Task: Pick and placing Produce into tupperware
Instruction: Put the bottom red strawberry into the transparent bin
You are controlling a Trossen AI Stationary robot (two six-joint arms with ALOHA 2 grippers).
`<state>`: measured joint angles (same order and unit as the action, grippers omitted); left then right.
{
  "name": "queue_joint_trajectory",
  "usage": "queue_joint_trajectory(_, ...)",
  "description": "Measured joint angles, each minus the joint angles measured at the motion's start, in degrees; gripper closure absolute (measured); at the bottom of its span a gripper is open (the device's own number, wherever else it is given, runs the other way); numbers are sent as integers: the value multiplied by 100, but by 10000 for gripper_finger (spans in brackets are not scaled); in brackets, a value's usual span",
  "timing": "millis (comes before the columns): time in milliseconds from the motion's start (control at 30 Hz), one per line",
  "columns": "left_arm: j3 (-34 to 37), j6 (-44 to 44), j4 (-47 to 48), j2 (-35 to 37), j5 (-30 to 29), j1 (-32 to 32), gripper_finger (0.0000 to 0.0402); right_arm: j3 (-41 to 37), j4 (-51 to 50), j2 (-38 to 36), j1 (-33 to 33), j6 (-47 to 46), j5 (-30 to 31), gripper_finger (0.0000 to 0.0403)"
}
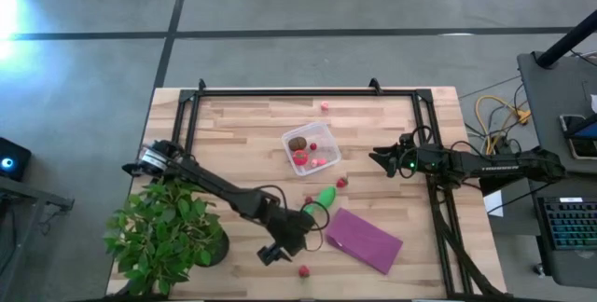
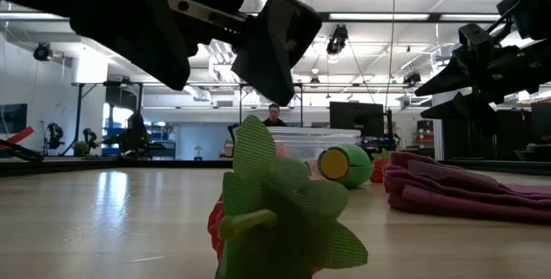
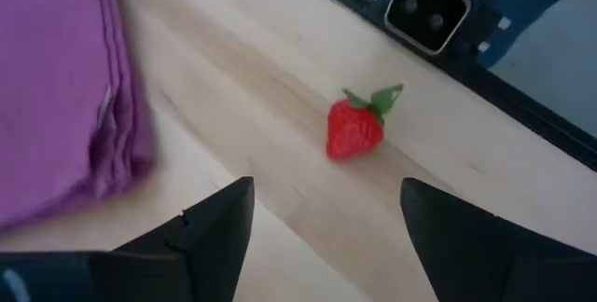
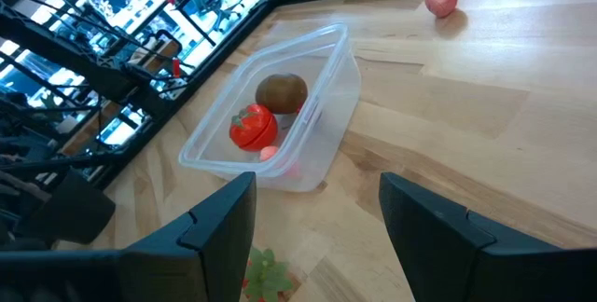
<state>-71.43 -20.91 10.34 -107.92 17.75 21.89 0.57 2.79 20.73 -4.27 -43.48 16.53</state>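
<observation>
Low centre of the high view: the left gripper [image 1: 287, 242] hangs over the table's near edge, fingers spread wide, nothing between them. Just lower right of it lies the strawberry [image 1: 304, 270], squarely ahead between the fingers in the wrist view, leaf end pointing away. Further up sits the tupperware [image 1: 311, 149]. At right of the frame, the right gripper [image 1: 384, 160] waits open.

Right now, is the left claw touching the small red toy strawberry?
Apart. The left wrist view shows the left claw open, with bare wood between its fingers and the small red toy strawberry.
</observation>
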Motion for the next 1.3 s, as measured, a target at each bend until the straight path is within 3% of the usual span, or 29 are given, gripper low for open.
queue_joint_trajectory(300, 183, -196, -533, -179, -28, 9, 146, 0, 1, -2, 0, 0, 0, 184)
queue_joint_trajectory(433, 179, 573, -423, -174, -787, 9, 146, 1, 0, -2, 0, -2, -2, 184)
queue_joint_trajectory(533, 69, 1192, -101, -44, -888, -54, 146, 0, 1, -1, -2, -1, -2, 184)
queue_joint_trajectory(733, -206, 1557, 1205, 378, -1078, -59, 146, 1, 1, -1, 0, 0, 0, 184)
queue_joint_trajectory(967, -133, 2017, 1602, 693, -1208, -191, 146, -1, 1, 0, 0, -1, -1, 184)
queue_joint_trajectory(1300, -142, 3162, 2436, 693, -1192, -1150, 146, 1, 1, -1, 0, -1, -1, 184)
